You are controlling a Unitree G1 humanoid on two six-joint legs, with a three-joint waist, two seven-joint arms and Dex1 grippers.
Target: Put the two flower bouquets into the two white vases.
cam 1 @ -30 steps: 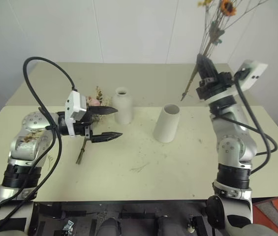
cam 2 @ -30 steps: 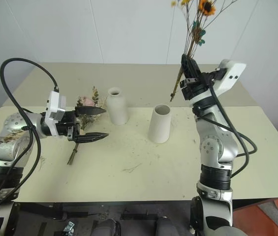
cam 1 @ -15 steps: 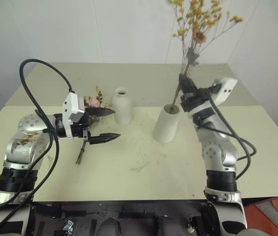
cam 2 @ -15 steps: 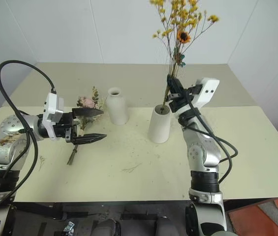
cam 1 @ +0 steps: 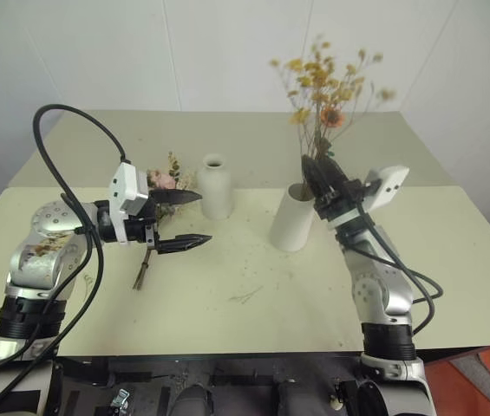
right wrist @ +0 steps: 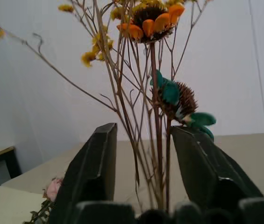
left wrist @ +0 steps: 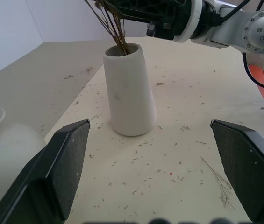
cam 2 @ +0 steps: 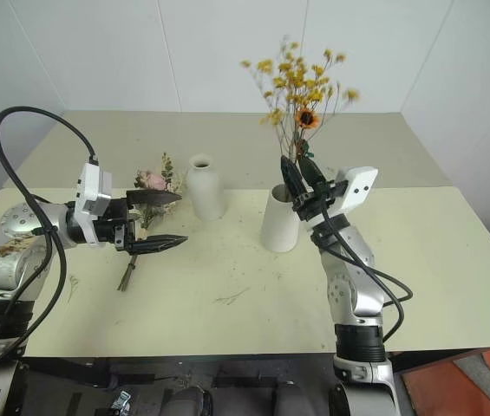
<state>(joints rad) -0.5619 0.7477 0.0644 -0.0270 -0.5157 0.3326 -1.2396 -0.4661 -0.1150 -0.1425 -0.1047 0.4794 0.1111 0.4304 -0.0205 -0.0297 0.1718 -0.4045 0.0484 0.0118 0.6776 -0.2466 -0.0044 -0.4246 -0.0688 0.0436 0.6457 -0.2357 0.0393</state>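
Note:
The yellow-orange bouquet (cam 1: 323,87) stands upright with its stems inside the wide-mouthed white vase (cam 1: 294,218). My right gripper (cam 1: 316,170) is just above that vase's mouth, open, with the stems (right wrist: 157,154) loose between its fingers (right wrist: 94,168). The bottle-shaped white vase (cam 1: 215,186) stands to the left with nothing in it. The pink rose bouquet (cam 1: 163,180) lies on the table beside it, its stems (cam 1: 143,270) pointing toward me. My left gripper (cam 1: 180,218) hovers open over that bouquet, pointing right at the vases, and holds nothing.
The cream table (cam 1: 253,295) is strewn with dried crumbs and a loose sprig (cam 1: 246,295). It adjoins a grey-beige surface (cam 1: 253,130) behind. A white wall stands at the back.
My right gripper came down and left with the yellow-orange bouquet, lowered its stems into the wide-mouthed vase, then opened off them. My left gripper stayed still.

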